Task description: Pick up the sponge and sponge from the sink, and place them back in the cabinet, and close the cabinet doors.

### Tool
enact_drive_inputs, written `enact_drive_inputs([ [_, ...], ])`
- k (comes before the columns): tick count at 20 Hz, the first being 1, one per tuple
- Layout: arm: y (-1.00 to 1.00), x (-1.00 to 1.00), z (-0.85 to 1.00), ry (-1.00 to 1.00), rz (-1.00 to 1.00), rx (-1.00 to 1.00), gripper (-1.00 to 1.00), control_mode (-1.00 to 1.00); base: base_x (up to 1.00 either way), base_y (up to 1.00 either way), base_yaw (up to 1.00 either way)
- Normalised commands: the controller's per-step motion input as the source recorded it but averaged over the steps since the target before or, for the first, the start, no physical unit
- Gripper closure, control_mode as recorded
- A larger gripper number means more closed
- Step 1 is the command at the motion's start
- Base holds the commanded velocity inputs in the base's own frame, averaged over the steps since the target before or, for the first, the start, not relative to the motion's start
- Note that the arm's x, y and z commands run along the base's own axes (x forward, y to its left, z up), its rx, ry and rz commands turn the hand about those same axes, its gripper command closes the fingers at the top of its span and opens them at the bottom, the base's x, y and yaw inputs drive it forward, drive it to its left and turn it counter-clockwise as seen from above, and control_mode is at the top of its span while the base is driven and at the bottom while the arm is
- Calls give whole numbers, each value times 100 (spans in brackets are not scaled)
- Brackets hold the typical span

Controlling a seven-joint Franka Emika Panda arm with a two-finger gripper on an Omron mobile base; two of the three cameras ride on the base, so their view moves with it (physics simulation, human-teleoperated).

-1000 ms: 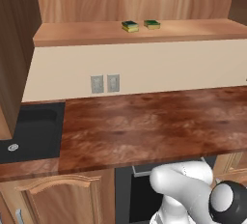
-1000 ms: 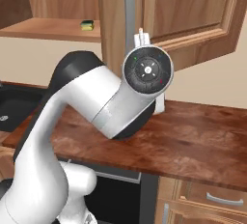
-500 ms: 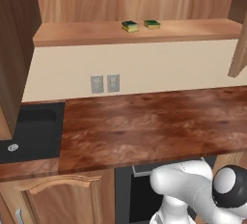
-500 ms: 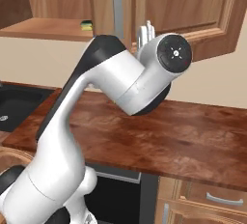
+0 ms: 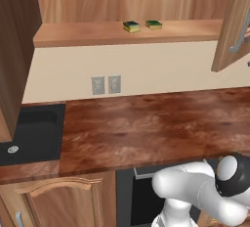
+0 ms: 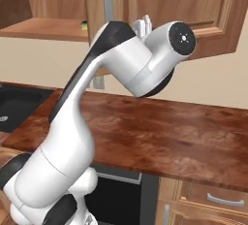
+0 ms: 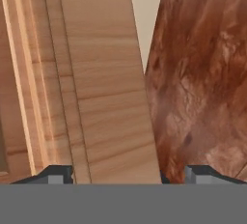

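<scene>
Green-over-yellow sponges, two: flat rectangular sponge (image 5: 131, 26) beside second sponge (image 5: 154, 24) on light-grained cabinet (image 5: 122, 33) shelf. Gripper (image 7: 129, 174) jaws wide, straddling panelled door (image 7: 96, 83) edge. Mottled brown countertop (image 5: 156, 123).

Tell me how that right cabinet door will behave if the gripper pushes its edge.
The cabinet door hangs ajar, so it should swing, not slide. It looks a rigid wooden panel, unlikely to flex. Its edge sits between the fingertips, whose hold on smooth wood may slip.
</scene>
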Motion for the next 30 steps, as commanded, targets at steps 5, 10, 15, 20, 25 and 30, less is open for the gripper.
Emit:
enact_drive_inputs([
  [5,28,58,-4,5,10,6,-100,-100,0,0,0],
  [10,30,57,-6,2,8,5,-100,-100,0,0,0],
  [15,36,53,-10,0,5,1,-100,-100,0,0,0],
  [20,44,55,-15,-2,0,0,-100,-100,0,0,0],
  [25,43,57,-18,-1,-5,0,-100,-100,0,0,0],
  [30,39,59,-19,0,-11,0,-100,-100,0,0,0],
])
